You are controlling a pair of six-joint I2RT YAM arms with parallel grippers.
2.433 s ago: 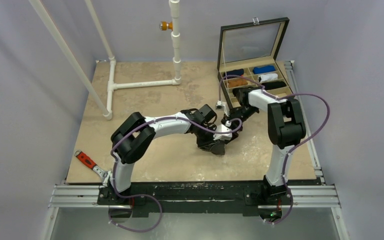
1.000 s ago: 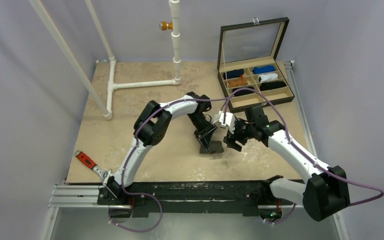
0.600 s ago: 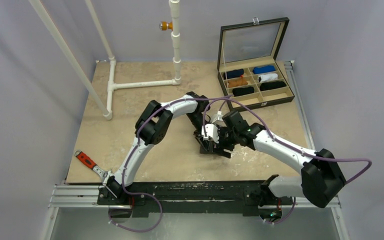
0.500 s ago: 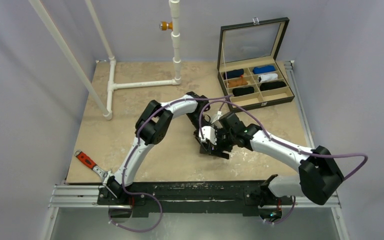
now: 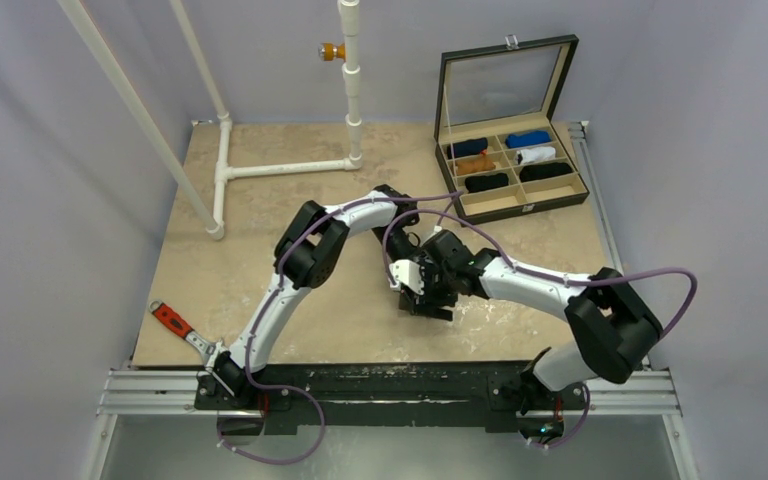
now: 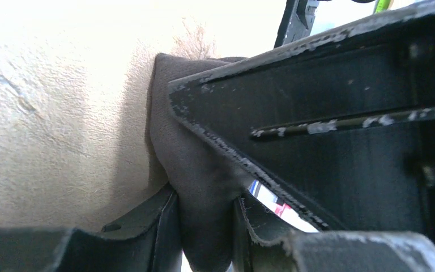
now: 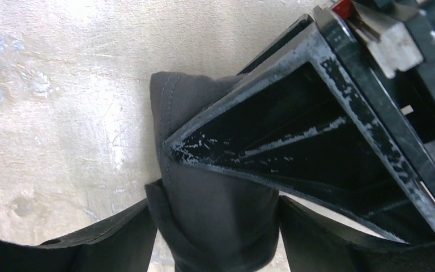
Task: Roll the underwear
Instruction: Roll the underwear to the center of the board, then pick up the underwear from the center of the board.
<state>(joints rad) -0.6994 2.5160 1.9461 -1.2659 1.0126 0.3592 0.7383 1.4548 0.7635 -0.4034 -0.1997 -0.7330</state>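
Location: underwear [image 7: 215,204] is a compact dark grey bundle on the table [image 7: 56,113], directly between the fingers of both grippers, which meet over it mid-table.
Left gripper [image 6: 204,238]: closed on the underwear. Fabric is pinched in the narrow gap between its fingers and bulges out ahead of the tips.
Right gripper [image 7: 218,243]: closing around the thicker part of the bundle. Cloth touches both fingers, and the span is wider than the left's.
Crossing: in each wrist view a finger of the other arm lies across the bundle just ahead of that gripper's own tips, touching the cloth.
Step (my read): tightening or finishing the roll, late in the task.
Doing it well: use one gripper as anchor and turn with the other only, since pulling with both would likely stretch or unroll it. Press the bundle to the table so layers don't slip. Make small moves, because the fingers are close enough to collide. Release one side at a time and check the roll holds.
Hidden: the end of the bundle nearest each palm is cut off by the frame edge. The crossing finger covers much of the top.
Unclear: number of turns, any loose tail, and the waistband edge. Only a stitched seam shows at the end beyond the fingertips.
Top view: bundle sits almost wholly under the grippers.
Unknown: a small white, red and blue patch under the crossing finger in the left wrist view.
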